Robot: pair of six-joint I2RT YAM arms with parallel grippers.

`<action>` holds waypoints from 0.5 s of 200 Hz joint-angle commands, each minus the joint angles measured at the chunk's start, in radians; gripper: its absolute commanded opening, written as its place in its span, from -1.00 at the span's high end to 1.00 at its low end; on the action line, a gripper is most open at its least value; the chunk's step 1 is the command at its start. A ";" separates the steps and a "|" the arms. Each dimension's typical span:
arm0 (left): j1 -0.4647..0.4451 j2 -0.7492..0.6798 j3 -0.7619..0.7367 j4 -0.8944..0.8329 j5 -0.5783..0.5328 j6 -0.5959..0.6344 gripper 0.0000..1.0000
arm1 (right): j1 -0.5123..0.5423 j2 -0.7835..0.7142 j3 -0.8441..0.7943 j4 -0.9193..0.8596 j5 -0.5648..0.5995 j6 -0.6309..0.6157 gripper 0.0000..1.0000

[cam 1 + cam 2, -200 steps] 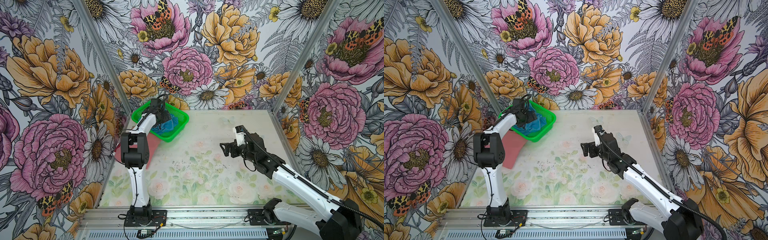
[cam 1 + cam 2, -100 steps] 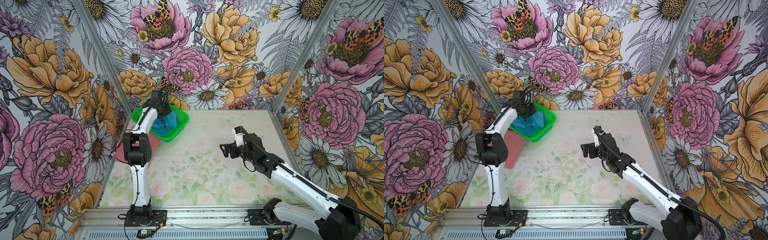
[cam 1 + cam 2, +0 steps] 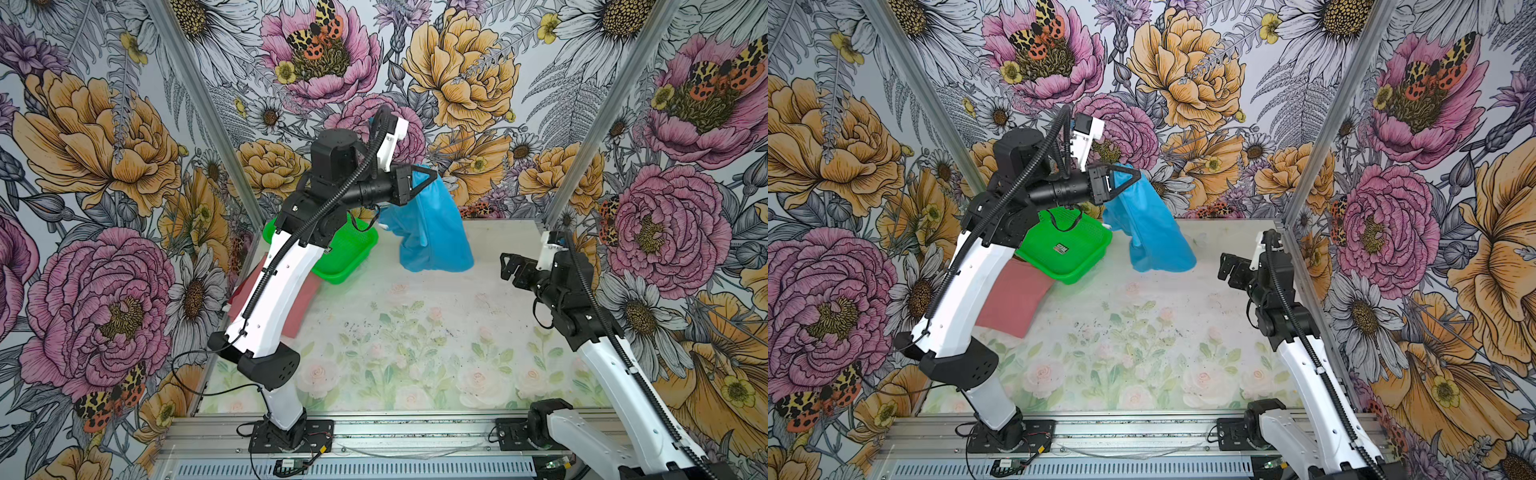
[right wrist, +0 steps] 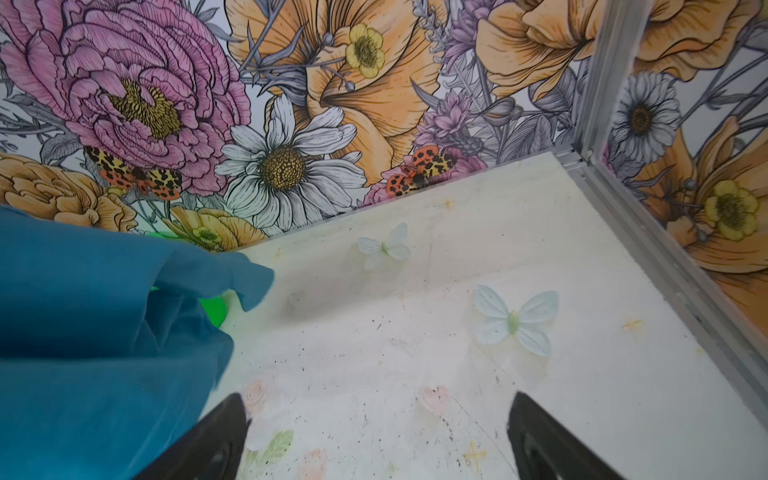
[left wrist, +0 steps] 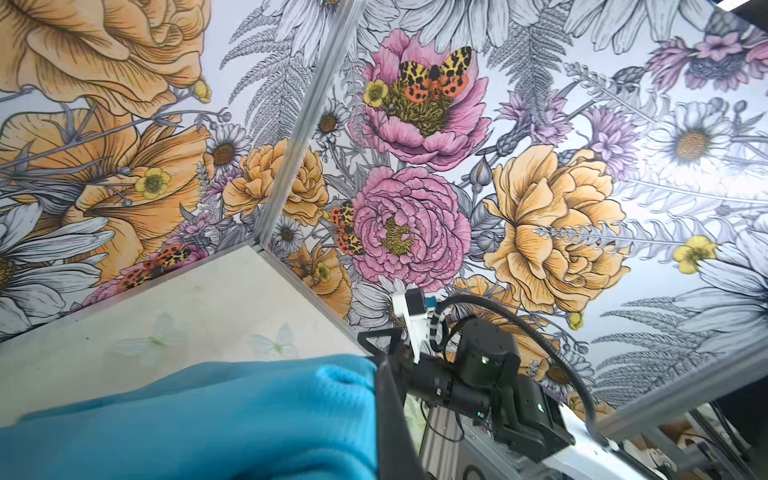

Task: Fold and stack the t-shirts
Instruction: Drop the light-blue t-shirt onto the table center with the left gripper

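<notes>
My left gripper (image 3: pixel 430 171) (image 3: pixel 1133 173) is raised near the back wall and shut on the top of the sky-blue t-shirt (image 3: pixel 436 232) (image 3: pixel 1154 237). The shirt hangs down bunched, its lower edge reaching the table just right of the basket. In the left wrist view blue cloth (image 5: pixel 208 415) lies against one dark finger (image 5: pixel 392 424). The red-pink t-shirt (image 3: pixel 305 305) (image 3: pixel 1013 299) lies flat at the table's left, partly under the basket and my left arm. My right gripper (image 3: pixel 509 266) (image 3: pixel 1227 266) (image 4: pixel 374 403) is open and empty, low over the table to the right of the blue t-shirt (image 4: pixel 104 332).
A green perforated basket (image 3: pixel 353 253) (image 3: pixel 1071 266) stands at the back left, its front corner on the red-pink shirt. Flowered walls close in the left, back and right. Aluminium rails (image 3: pixel 415 432) run along the front edge.
My left gripper shut on the blue t-shirt in the basket, then rose and swung right, lifting it out. The right gripper shifted right and toward the back, staying open.
</notes>
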 commanded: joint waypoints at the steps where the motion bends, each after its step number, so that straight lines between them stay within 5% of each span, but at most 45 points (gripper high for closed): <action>1: 0.053 -0.057 -0.179 0.003 -0.089 0.030 1.00 | -0.021 -0.026 0.028 -0.060 -0.042 -0.004 -0.99; 7: 0.076 -0.083 -0.264 0.035 -0.106 0.014 1.00 | -0.022 -0.032 0.026 -0.070 -0.043 -0.012 -0.99; 12: 0.101 -0.102 -0.331 0.068 -0.118 -0.008 0.75 | -0.024 -0.036 0.027 -0.079 -0.047 -0.018 -0.99; 22: 0.156 -0.136 -0.498 0.141 -0.120 -0.069 -0.33 | -0.023 -0.040 0.025 -0.097 -0.064 -0.032 -0.99; 34: 0.225 -0.162 -0.682 0.248 -0.078 -0.159 -0.95 | -0.023 -0.033 0.021 -0.114 -0.102 -0.037 -0.98; 61: 0.320 -0.213 -0.999 0.427 -0.016 -0.284 -0.98 | 0.026 -0.002 -0.013 -0.138 -0.170 -0.040 -0.96; 100: 0.314 -0.289 -1.226 0.438 -0.038 -0.247 -0.98 | 0.186 0.116 -0.067 -0.160 -0.035 0.010 -0.97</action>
